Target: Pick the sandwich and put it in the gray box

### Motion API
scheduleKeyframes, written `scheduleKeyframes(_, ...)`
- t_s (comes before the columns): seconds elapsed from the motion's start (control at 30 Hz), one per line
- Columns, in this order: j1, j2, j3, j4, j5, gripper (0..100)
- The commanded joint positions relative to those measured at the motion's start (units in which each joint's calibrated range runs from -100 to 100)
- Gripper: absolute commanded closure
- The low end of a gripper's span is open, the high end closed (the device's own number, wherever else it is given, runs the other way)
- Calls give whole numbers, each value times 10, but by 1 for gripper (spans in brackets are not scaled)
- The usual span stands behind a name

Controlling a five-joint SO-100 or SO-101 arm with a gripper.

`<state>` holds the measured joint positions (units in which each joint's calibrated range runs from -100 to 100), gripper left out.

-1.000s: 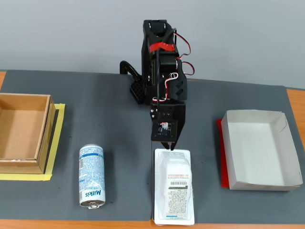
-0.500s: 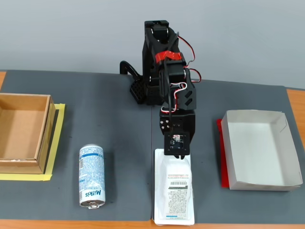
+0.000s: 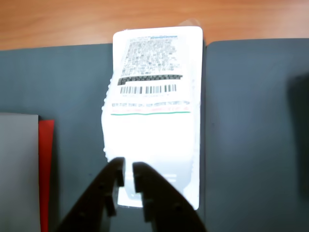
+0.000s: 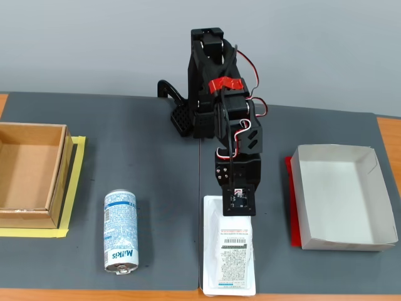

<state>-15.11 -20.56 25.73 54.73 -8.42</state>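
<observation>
The sandwich (image 3: 152,96) is a flat white wrapped package with a barcode label, lying on the dark mat. In the fixed view (image 4: 229,257) it lies at the front centre, reaching the mat's front edge. My gripper (image 3: 126,174) has its black fingers nearly together over the sandwich's near end, with white wrap showing in the narrow gap. In the fixed view the gripper (image 4: 234,214) points down onto the sandwich's far end. The gray box (image 4: 301,200), with a red strip (image 4: 291,200) along its left edge, stands empty to the right. Its corner shows in the wrist view (image 3: 17,164).
A blue-white drink can (image 4: 120,232) lies on its side left of the sandwich. A brown cardboard box (image 4: 57,169) stands on yellow tape at the far left. The wooden table edge (image 3: 58,21) runs past the mat's front.
</observation>
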Motion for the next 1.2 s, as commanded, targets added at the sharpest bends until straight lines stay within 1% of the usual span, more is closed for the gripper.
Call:
scheduleKeyframes(0.0, -1, -4, -31, -6, 1, 98)
scheduleKeyframes(0.1, -1, -4, -31, -6, 1, 92)
scheduleKeyframes(0.27, -1, -3, -31, 0, 1, 73)
scheduleKeyframes(0.33, -2, -3, -31, 0, 12, 66)
scheduleKeyframes(0.47, -3, -3, -30, 0, 20, 58)
scheduleKeyframes(0.6, -4, -3, -29, -1, 31, 57)
scheduleKeyframes(0.9, -25, 23, -35, -8, 29, 57)
scheduleKeyframes(1.17, -39, 81, -108, -8, 27, 57)
